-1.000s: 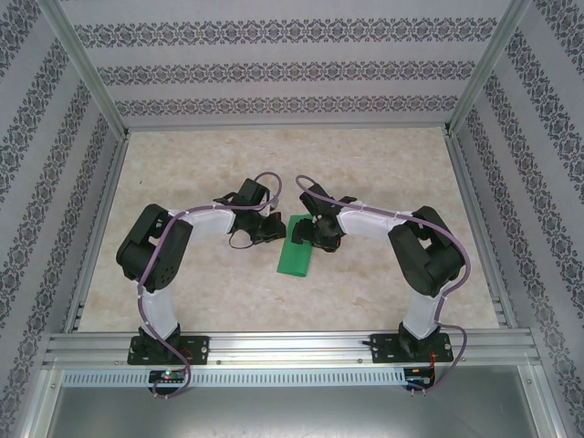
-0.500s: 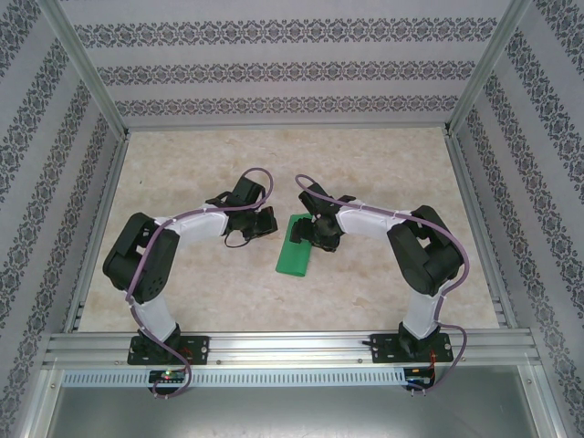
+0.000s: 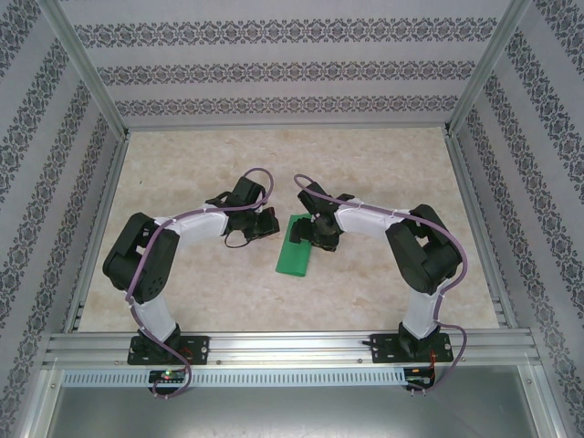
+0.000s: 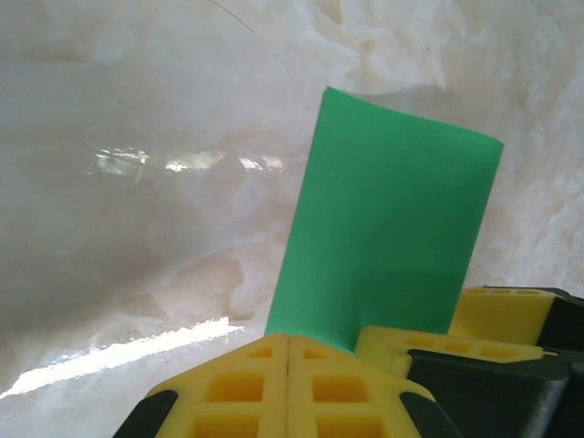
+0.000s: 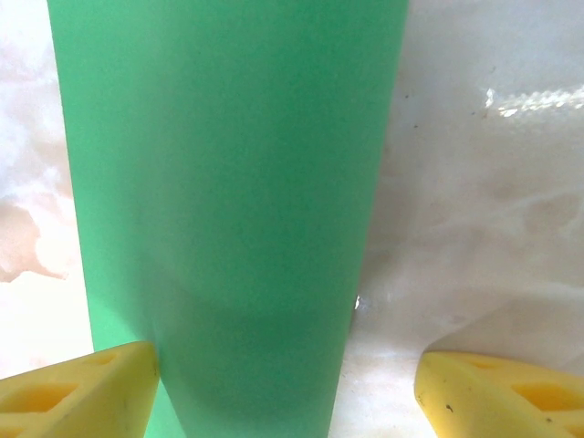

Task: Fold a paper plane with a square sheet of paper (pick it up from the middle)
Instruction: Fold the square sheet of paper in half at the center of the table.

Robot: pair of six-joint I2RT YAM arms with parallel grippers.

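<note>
Straddling the far end of the bright green folded paper strip (image 3: 293, 258) — lying flat mid-table — with the right gripper (image 5: 283, 392) spread wide, clasping nothing; holding the left gripper (image 4: 288, 342) pinched together, empty, beside it.

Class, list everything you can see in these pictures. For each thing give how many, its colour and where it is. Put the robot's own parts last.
sheet of paper: one, bright green, folded to a narrow rectangle, flat at the table's centre
table: one, marbled beige, under everything
wallpapered walls: three, white with dark ornamental bands, at the back and both sides
metal frame: one, silver, rails along the near edge, posts at the corners
arms: two, white and black, bases at the near edge
cables: two, purple, one along each arm
left gripper: one, black with yellow fingers, shut, just left of the paper
right gripper: one, black with yellow fingers, open, over the paper's far end
</note>
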